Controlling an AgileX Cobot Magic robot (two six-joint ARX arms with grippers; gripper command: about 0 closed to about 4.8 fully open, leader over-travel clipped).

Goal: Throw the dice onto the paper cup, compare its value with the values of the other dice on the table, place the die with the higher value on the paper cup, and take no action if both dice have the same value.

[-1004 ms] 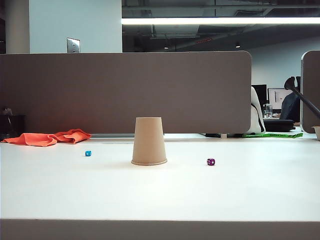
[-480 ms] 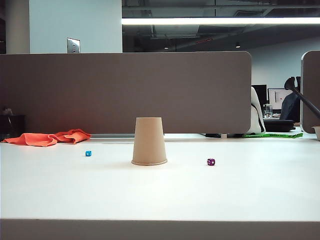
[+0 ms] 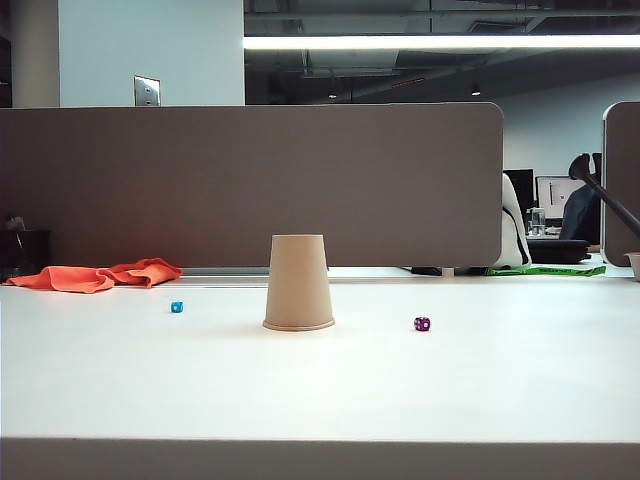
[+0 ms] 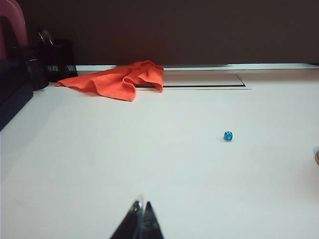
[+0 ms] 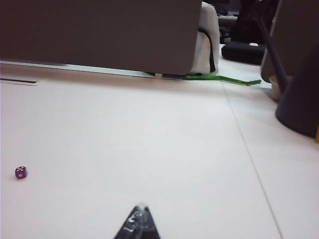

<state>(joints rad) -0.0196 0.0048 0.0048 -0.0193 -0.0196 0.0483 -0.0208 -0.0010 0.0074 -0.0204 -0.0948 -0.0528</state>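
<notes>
blue die (image 4: 228, 136) beyond left jaws (image 4: 141, 208)

Tan paper cup (image 3: 298, 283), upside down on its rim, mid-table, upright, plain and tapered. Tiny blue die (image 3: 177, 307) on the tabletop, well to the cup's left and slightly farther back, apart from it; also seen in the left wrist view (image 4: 228, 136). Tiny purple die (image 3: 422, 324) with white pips, well right of the cup, resting flat, apart; also seen in the right wrist view (image 5: 21, 173).
</notes>
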